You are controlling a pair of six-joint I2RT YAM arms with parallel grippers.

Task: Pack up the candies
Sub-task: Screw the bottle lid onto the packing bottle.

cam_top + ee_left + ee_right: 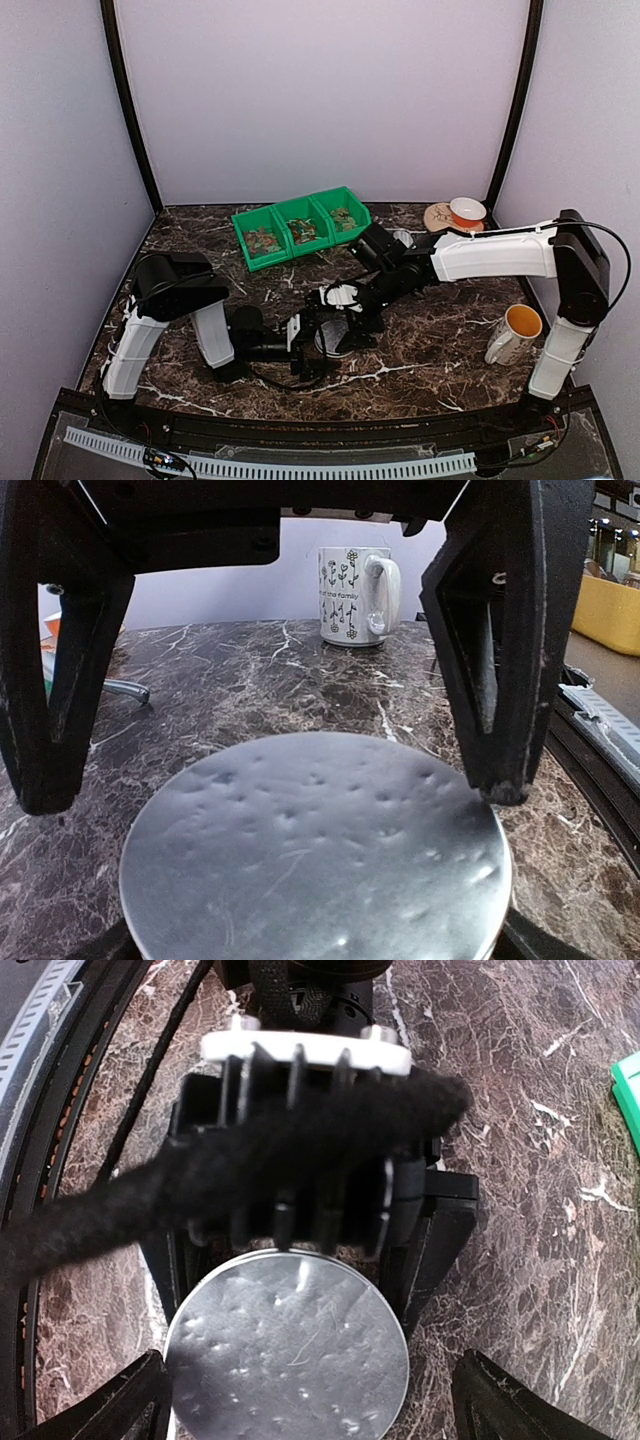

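While neither arm holds anything, the left tool (268, 785) stands wide w/ one finger either side of a grey lid (315, 850). The finger (500, 660) nearer the white mug (357, 595) looks close to the lid's edge; the other is clearly apart. Contact: cannot confirm. The right tool (310, 1365) is also wide, hanging above the same lid and above the left tool's body, gripping nothing. Lid is round, dull metal-look, dimpled. Whatever it caps is hidden in both wrist views, so contents n/a.

Outward: the candies (263, 240) are not near either tool. They lie in three green bins (268, 262) at the back of the table (200, 250), left of ctr, well apart from the lid. Mixed red, orange and green pieces in all three compartments; count not readable.

Handling, judged: each sweet very light and small, wrapper prob. slick and crinkly, body likely hard enough not to crush. Single pick = pinch across the middle w/ fingertips nearly closed; any loose wrapper ends would be poor holds. The heap will prob. shift when probed. Lid likely has to come off first; take it by the rim, across its width.

Other containers: the white mug stands near the right arm's base, yellow inside, contents not visible. Orange-rimmed bowl (466, 211) sits on a plate (438, 214) at back right; contents cannot tell.
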